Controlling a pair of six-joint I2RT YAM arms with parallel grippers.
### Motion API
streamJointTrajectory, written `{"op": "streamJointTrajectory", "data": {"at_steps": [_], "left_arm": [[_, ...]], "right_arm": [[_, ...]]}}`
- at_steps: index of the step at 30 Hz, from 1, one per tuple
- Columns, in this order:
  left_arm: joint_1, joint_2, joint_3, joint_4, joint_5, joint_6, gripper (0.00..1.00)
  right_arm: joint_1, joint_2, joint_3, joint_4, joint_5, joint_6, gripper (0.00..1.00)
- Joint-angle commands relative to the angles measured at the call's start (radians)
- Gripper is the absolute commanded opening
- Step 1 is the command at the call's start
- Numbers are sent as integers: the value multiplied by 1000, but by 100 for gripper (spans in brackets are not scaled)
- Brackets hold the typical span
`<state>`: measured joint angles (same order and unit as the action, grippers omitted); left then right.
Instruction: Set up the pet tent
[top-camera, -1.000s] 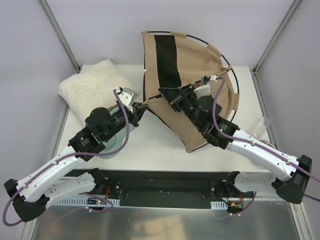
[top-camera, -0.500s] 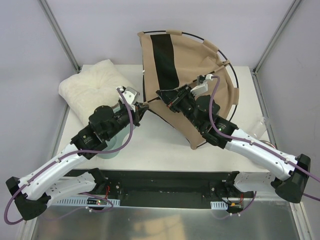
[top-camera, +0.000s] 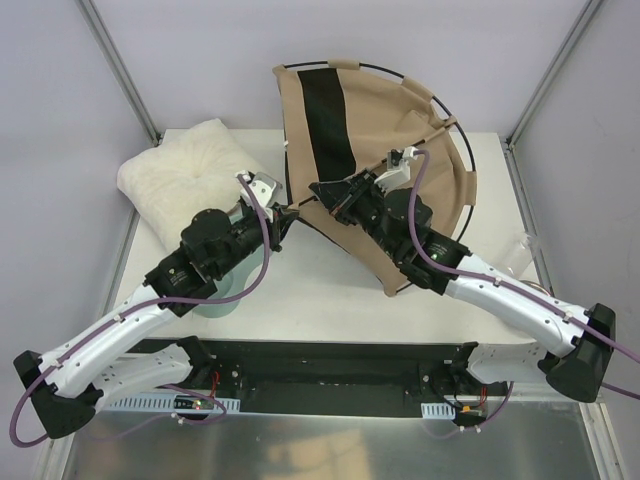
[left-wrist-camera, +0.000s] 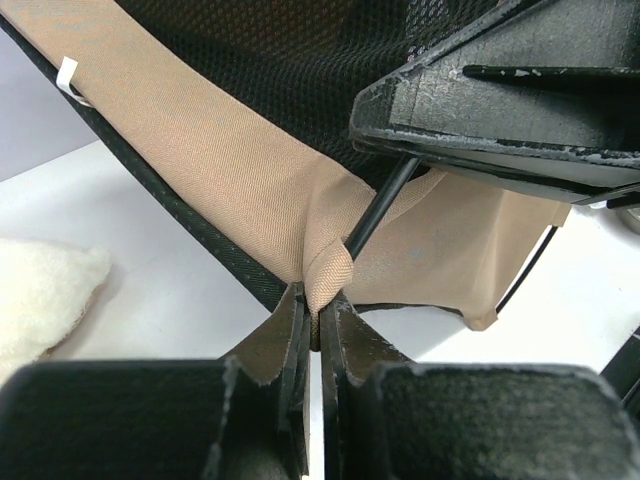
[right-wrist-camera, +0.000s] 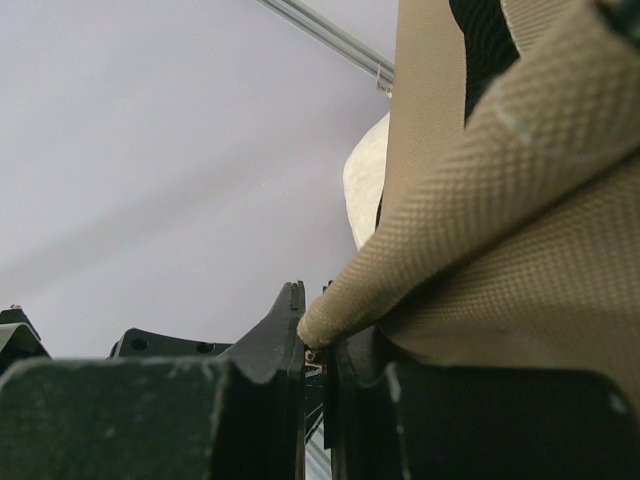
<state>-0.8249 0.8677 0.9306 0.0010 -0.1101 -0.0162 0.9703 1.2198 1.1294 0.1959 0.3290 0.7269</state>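
Observation:
The pet tent (top-camera: 400, 150) is tan fabric with a black panel (top-camera: 325, 115), and a thin black pole (top-camera: 455, 115) arcs round its far edge. It stands partly raised at the table's back middle. My left gripper (top-camera: 288, 212) is shut on the tent's near-left corner. In the left wrist view the jaws (left-wrist-camera: 318, 310) pinch a tan sleeve end (left-wrist-camera: 328, 275) where a black pole (left-wrist-camera: 380, 212) comes out. My right gripper (top-camera: 318, 188) sits just right of it, shut on a tan fabric fold (right-wrist-camera: 420, 270) of the tent.
A white fluffy cushion (top-camera: 185, 175) lies at the back left, close to my left arm. A pale round dish (top-camera: 215, 300) sits under the left forearm. A clear object (top-camera: 525, 250) rests at the table's right edge (top-camera: 530, 215). The frame uprights (top-camera: 120, 70) flank the table.
Both grippers have kept their hold and barely moved. The tent's top edge has swung a little to the left.

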Motion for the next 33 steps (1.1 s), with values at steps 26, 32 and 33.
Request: {"op": "streamJointTrajectory", "data": {"at_steps": [26, 32, 33], "left_arm": [[-6, -32, 47, 27, 156, 1, 4], [-8, -32, 54, 27, 130, 7, 0], [-8, -35, 56, 27, 127, 7, 0]], "right_arm": [[4, 55, 61, -85, -42, -185, 0], [22, 93, 104, -167, -9, -257, 0], [28, 99, 110, -185, 10, -274, 0]]}}
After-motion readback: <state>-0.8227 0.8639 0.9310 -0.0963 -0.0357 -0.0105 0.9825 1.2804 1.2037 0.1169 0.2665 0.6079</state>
